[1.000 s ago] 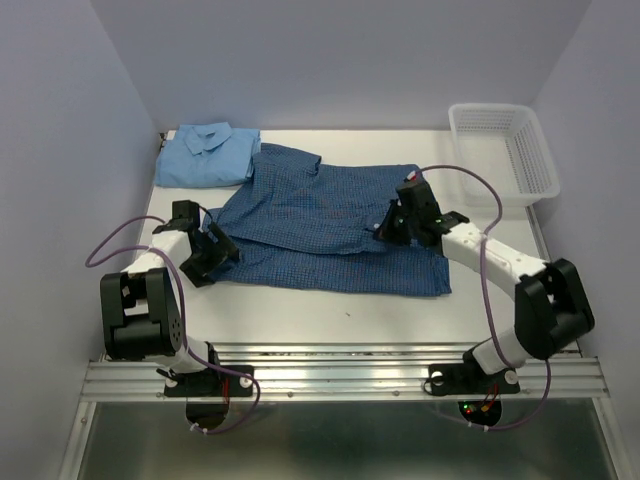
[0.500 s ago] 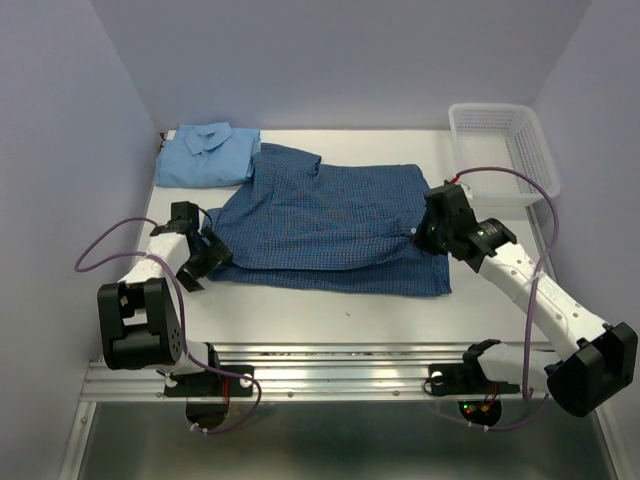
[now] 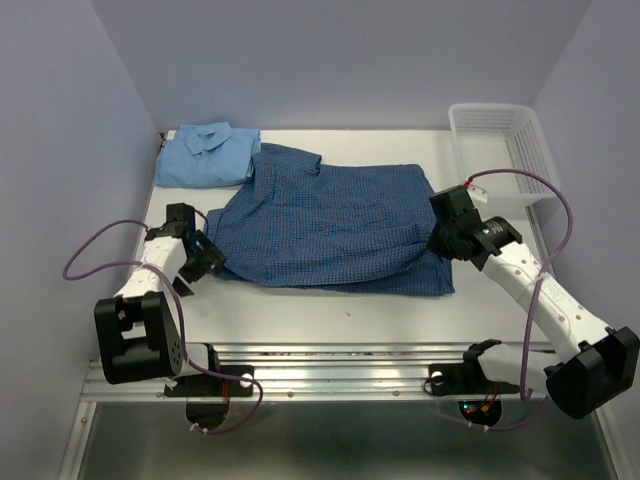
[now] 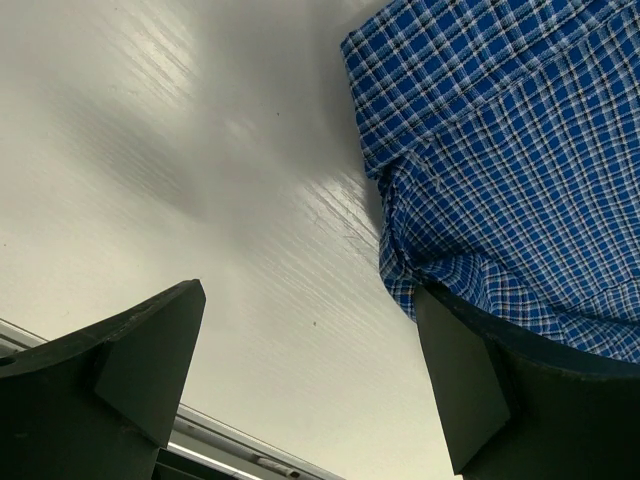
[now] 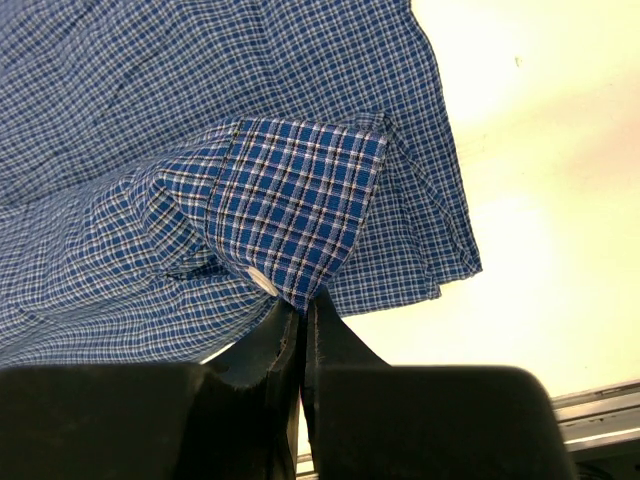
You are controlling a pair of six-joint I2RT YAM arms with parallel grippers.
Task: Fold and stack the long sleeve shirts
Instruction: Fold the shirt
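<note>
A dark blue checked long sleeve shirt (image 3: 330,225) lies spread across the middle of the table. My right gripper (image 3: 441,236) is at its right edge, shut on a buttoned cuff (image 5: 300,215) that hangs from the closed fingertips of the right gripper (image 5: 303,300) above the rest of the dark shirt (image 5: 150,90). A light sky blue shirt (image 3: 205,155) lies folded at the back left. By the dark shirt's left edge my left gripper (image 3: 196,262) stands open. In the left wrist view the left gripper (image 4: 305,300) has only bare table between its fingers, with the checked cloth (image 4: 520,150) beside the right finger.
A white mesh basket (image 3: 505,150) stands at the back right corner. Purple-grey walls close in the table on three sides. A metal rail (image 3: 340,365) runs along the near edge by the arm bases.
My right gripper has carried the cuff from over the shirt's middle out to its right edge. The left gripper has drawn back a little to the left, still open.
</note>
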